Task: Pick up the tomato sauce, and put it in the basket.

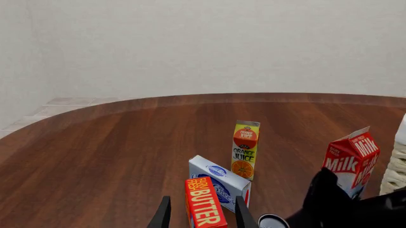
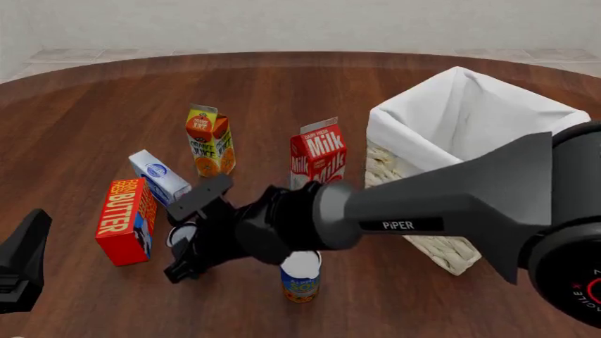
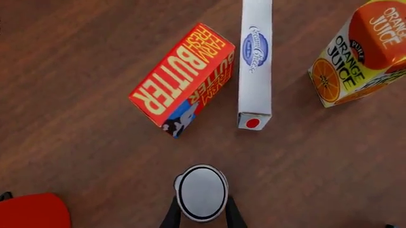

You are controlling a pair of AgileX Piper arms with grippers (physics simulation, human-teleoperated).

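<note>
The right gripper slants down from the right around the upright sauce can, its open fingers flanking the silver top without closing, the basket well apart.

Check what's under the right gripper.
A can with a silver-grey top stands between the fingers of the right gripper, with wooden table around it. Its label and sides are hidden from above. In the front view the arm covers nearly all of it.
</note>
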